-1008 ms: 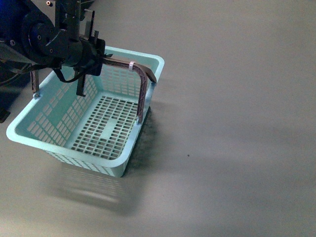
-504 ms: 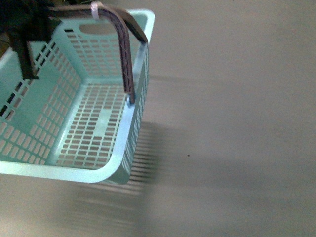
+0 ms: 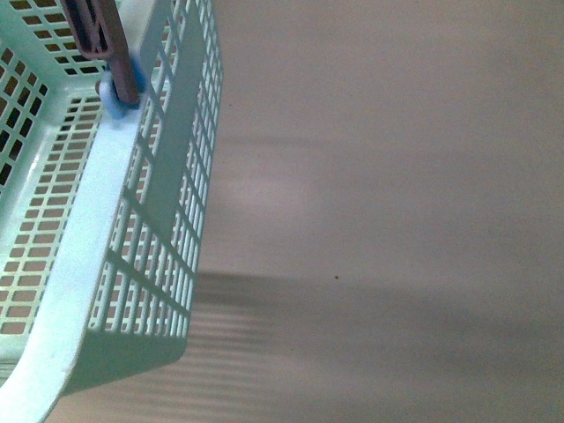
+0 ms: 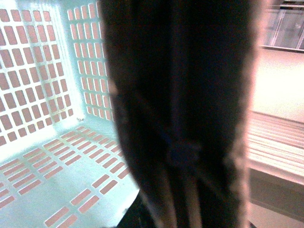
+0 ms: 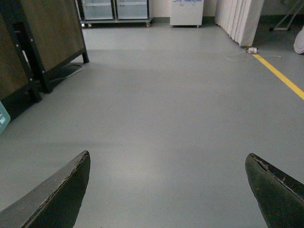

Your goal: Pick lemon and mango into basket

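- A smooth, matte grey floor (image 3: 397, 176) is filling the right of the front view, with a soft striped shadow (image 3: 238, 291) lying beside the basket.
- The large pale aqua-blue plastic basket (image 3: 79, 264), with slotted lattice walls, is crowding the left edge of the front view, very close to the camera and tilted; judging by the shadow set apart from it, it seems to be hanging off the floor.
- Its ribbed brown swing handle (image 3: 92, 26) is meeting the rim at a small blue round pivot (image 3: 115, 92).
- In the left wrist view the gridded inside of the basket is showing empty where it can be seen, and a dark blurred shape (image 4: 185, 109) is blocking the middle (too near the lens to name).
- The left gripper itself is not showing clearly, so I cannot tell how its jaws stand.
- The right gripper (image 5: 167, 161) is hovering over bare floor with its two dark curved fingers spread wide, holding nothing.
- Neither the lemon nor the mango is appearing in any view.
- Judgement: the basket is being carried or positioned, with fruit picking not yet begun; the next move calls for setting the basket down steady and finding the fruit.
- Farther off, a yellow line (image 5: 280, 76), a dark cabinet (image 5: 42, 38) and glass-door coolers (image 5: 114, 9) are edging the room.
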You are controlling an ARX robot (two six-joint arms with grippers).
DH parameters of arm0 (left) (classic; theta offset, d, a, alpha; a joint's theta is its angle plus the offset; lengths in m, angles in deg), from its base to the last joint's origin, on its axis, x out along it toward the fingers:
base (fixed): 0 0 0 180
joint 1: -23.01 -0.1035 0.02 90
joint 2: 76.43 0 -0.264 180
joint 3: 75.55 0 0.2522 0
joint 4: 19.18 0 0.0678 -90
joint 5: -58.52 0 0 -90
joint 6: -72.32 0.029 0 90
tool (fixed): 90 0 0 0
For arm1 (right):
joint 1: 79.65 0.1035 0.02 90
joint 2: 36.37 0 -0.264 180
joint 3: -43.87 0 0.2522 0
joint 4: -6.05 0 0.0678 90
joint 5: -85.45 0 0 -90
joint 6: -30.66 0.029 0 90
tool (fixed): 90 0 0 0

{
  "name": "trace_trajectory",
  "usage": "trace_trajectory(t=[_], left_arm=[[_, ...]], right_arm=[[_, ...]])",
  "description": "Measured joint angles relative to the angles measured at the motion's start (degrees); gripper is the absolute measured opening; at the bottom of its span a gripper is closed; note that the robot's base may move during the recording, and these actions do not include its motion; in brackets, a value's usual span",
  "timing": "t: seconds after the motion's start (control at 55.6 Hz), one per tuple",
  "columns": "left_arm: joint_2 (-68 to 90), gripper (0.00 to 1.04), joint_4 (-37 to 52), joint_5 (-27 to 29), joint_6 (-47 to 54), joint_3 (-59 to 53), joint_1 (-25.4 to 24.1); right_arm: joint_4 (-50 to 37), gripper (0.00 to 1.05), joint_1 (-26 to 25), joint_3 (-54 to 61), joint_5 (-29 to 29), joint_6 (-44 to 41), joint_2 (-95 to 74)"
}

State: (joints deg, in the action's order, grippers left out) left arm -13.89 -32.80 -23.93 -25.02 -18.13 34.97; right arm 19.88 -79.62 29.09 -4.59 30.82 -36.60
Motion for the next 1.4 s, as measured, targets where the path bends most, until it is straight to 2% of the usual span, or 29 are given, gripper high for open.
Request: trace_trajectory(t=[1.404], left_arm=[[-1.31, 0.05, -0.17, 0.39, -0.02, -0.44, 0.37]], right_arm=[[0.00, 0.96, 0.00, 0.00, 0.02, 0.00, 0.00]])
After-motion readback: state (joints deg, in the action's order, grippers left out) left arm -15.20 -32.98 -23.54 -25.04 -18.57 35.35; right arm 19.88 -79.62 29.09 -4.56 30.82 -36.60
